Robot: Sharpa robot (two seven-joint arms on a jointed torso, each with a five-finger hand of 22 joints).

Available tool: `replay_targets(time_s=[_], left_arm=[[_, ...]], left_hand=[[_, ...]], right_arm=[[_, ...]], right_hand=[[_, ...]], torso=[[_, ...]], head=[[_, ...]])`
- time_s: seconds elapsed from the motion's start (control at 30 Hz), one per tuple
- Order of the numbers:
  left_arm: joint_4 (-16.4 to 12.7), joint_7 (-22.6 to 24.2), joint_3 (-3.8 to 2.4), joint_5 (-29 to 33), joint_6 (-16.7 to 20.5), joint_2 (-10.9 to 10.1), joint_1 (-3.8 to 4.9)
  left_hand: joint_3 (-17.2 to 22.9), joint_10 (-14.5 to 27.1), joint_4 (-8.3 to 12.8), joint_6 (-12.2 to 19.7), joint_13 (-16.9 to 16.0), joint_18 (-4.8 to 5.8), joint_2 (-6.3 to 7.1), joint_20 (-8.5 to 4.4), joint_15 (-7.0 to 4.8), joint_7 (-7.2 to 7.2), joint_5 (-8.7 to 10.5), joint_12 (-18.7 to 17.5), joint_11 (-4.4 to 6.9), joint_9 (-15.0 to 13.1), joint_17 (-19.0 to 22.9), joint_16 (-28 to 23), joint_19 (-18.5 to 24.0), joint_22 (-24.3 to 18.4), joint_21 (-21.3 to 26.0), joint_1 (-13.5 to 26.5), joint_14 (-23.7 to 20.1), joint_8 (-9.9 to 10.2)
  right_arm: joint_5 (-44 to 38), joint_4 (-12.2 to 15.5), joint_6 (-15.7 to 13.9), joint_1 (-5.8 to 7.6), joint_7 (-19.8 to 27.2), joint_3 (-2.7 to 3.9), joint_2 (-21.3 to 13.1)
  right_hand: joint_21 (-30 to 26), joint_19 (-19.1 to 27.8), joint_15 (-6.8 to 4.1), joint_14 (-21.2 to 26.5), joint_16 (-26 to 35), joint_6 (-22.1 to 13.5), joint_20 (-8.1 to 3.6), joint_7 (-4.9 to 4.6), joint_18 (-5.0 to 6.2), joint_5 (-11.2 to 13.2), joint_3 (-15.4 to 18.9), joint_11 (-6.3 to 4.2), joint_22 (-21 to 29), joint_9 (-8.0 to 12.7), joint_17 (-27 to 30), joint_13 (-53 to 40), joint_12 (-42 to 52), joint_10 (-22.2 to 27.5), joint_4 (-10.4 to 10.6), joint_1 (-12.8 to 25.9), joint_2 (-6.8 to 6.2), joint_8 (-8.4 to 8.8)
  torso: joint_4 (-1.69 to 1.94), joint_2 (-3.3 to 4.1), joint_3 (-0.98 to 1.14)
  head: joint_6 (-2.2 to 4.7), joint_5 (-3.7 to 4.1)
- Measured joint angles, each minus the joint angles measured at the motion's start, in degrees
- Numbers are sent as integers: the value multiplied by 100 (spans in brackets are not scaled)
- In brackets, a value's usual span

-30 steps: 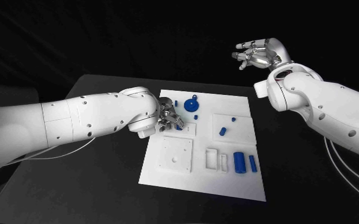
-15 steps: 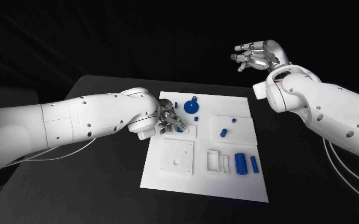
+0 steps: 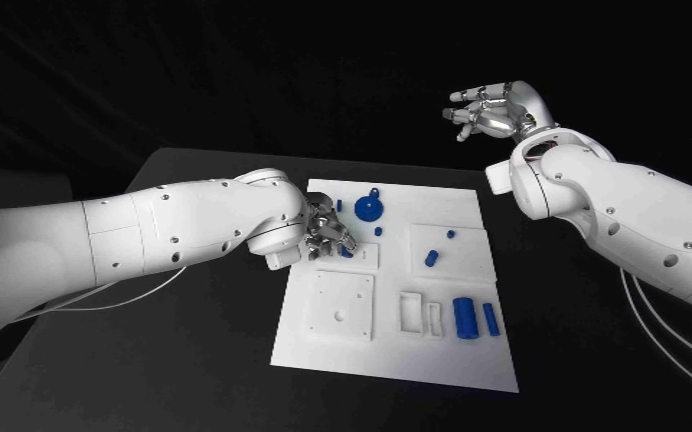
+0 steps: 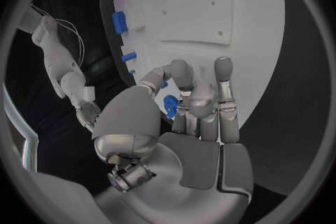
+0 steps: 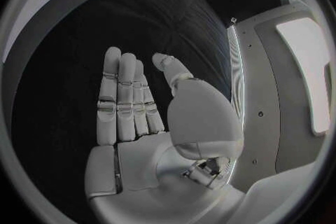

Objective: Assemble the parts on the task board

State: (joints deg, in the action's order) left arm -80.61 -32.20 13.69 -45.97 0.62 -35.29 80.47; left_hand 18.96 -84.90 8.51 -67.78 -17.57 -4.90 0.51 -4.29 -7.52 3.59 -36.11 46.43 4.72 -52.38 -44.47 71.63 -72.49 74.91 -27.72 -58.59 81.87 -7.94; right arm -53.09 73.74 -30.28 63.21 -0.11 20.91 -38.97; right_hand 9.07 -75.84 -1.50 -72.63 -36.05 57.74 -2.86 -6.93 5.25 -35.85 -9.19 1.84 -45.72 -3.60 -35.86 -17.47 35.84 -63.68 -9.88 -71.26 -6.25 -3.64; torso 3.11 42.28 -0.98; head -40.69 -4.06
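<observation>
Left hand [image 3: 325, 233] is pinching a small blue part [image 4: 169, 106] between thumb and fingers, low over the task board [image 3: 433, 357] (near its left edge). Right hand [image 3: 488, 110] is hovering well beyond the board, fingers apart, holding nothing.

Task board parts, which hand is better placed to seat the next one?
Probably the left. The left hand is low over the task board, pinching a small blue part. The right hand is raised off the board, holding nothing.
</observation>
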Motion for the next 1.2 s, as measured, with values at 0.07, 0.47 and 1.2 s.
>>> replay_targets(time_s=[0.07,0.47,1.2], left_arm=[[36,-4,0,31,-50,19,10],[215,-49,-8,230,-445,151,67],[306,-170,-2,222,-838,336,160]], left_hand=[[0,-10,0,-1,6,0,0,0,0,1,0,0,-10,-36,8,0,0,0,0,0,0,1],[0,-29,1,-26,27,0,0,0,18,25,23,0,-29,-84,19,0,0,-1,0,0,2,11],[9,-30,-9,-26,35,1,0,-1,29,25,14,22,-29,-84,-17,0,0,3,-22,-1,10,1]], right_arm=[[-2,-6,3,-4,0,-1,5],[-32,-26,16,-26,-3,-3,16],[-77,-40,24,-34,-5,-8,27]], right_hand=[[0,11,0,0,0,0,11,0,0,-4,-1,0,-1,0,0,3,0,0,-1,0,0,0],[0,21,0,0,0,0,21,0,1,-32,-16,0,-12,0,7,10,0,0,-16,0,0,0],[44,41,-1,-1,0,0,0,0,1,-32,0,0,-22,0,13,17,0,0,-32,-1,0,0]], torso=[[0,0,1],[-1,4,3],[7,-2,3]], head=[[5,2],[8,18],[40,44]])
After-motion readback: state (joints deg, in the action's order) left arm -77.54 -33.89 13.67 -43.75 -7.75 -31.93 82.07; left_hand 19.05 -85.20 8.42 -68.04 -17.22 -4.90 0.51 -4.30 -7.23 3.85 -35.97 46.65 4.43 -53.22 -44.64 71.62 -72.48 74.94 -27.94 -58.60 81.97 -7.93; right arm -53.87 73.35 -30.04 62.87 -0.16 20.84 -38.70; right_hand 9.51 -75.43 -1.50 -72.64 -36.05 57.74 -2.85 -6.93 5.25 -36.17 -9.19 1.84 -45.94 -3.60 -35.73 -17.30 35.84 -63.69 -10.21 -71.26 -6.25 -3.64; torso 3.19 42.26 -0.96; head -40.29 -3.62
